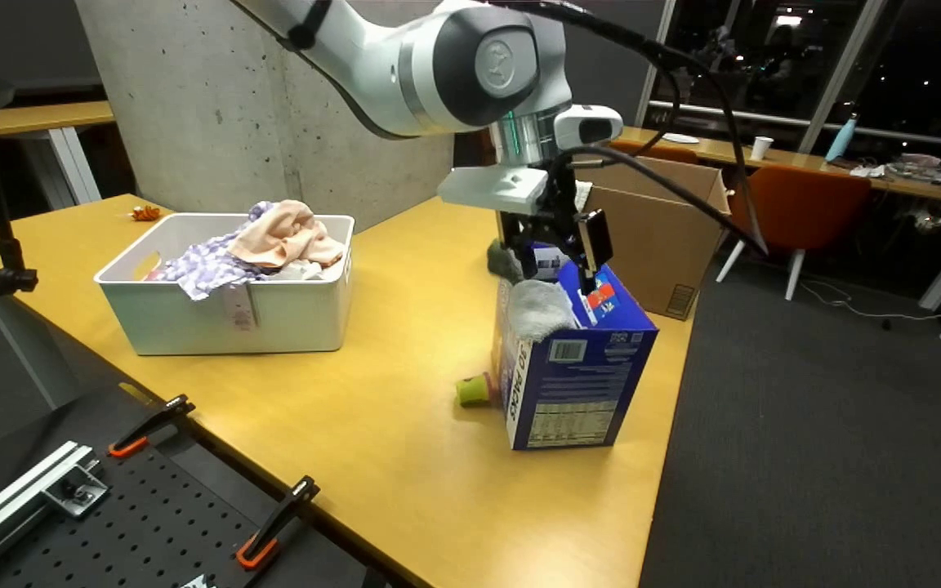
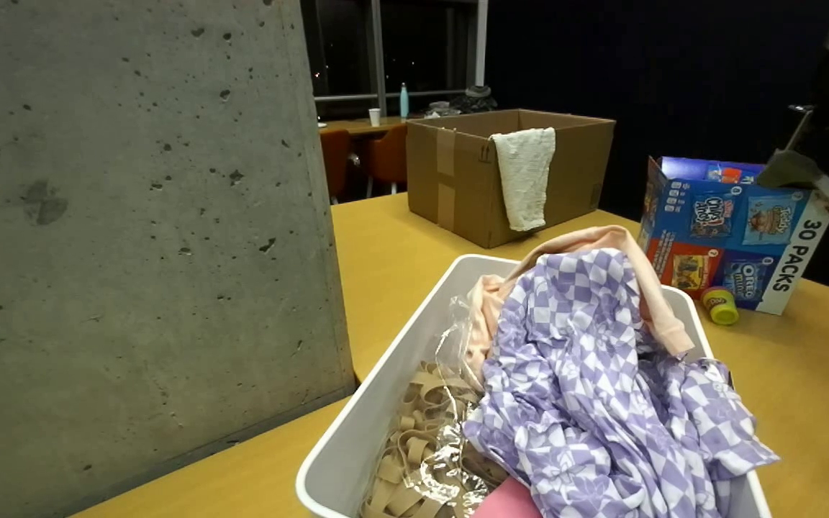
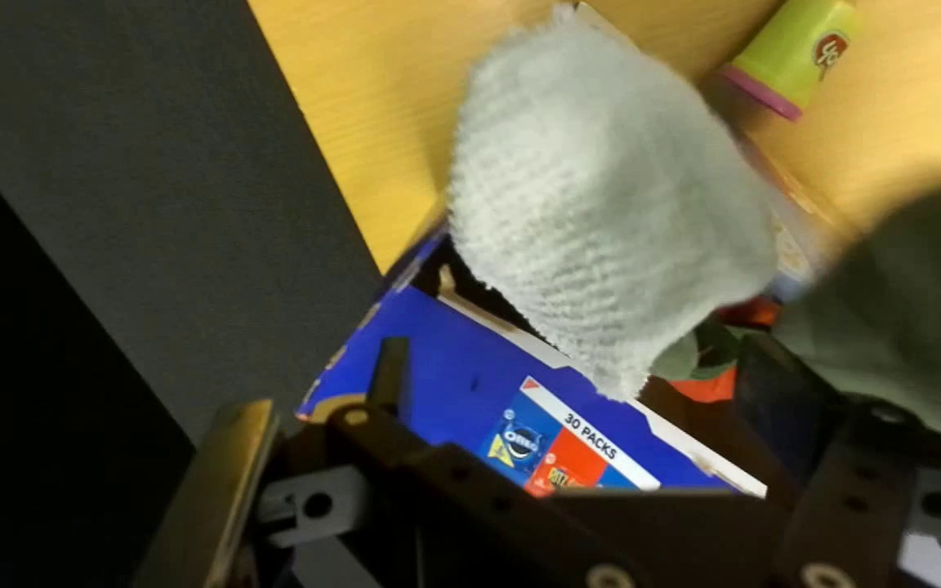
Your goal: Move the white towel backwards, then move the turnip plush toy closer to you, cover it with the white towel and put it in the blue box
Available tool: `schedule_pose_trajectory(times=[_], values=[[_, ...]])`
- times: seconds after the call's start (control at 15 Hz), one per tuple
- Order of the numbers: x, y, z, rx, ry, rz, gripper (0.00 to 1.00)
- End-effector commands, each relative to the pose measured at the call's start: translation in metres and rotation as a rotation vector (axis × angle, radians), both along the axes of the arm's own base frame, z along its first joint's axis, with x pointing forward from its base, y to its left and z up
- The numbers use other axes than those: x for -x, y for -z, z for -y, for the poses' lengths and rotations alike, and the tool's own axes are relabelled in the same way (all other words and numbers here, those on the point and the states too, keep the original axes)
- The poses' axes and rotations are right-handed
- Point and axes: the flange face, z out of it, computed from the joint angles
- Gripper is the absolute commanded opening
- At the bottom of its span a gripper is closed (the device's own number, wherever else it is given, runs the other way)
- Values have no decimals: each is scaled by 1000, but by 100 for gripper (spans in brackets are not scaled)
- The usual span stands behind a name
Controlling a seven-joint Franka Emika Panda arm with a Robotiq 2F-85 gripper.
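The blue box (image 1: 630,359) stands on the table with its top flap open; it also shows in an exterior view (image 2: 738,237) and the wrist view (image 3: 454,359). The white towel (image 1: 537,309) lies draped over one end of its opening, bunched over something, in the wrist view (image 3: 601,196) too. Dark green leaves (image 3: 903,302), seemingly the turnip plush's, stick out from under the towel and over the box side; they also show in both exterior views (image 1: 505,261) (image 2: 789,169). The turnip's body is hidden. My gripper (image 1: 559,273) is open and empty just above the flap (image 3: 577,367).
A yellow-green tub (image 1: 473,390) lies on its side against the blue box. A cardboard box (image 1: 642,237) with a second whitish cloth (image 2: 526,176) over its edge stands behind. A white bin (image 1: 291,327) holds a checkered cloth and a peach cloth. The table edge (image 1: 675,425) runs close beside the box.
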Motion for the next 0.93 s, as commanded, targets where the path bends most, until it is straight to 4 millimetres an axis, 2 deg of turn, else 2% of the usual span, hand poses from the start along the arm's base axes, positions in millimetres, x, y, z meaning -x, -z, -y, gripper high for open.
schedule_pose_trajectory(times=[0.0,0.2,0.73,0.87], values=[[58,-34,-28,48,17,44,100],[88,-35,-78,40,-9,63,100],[105,16,-205,-65,-123,153,100],[109,29,-229,-87,-140,148,100]])
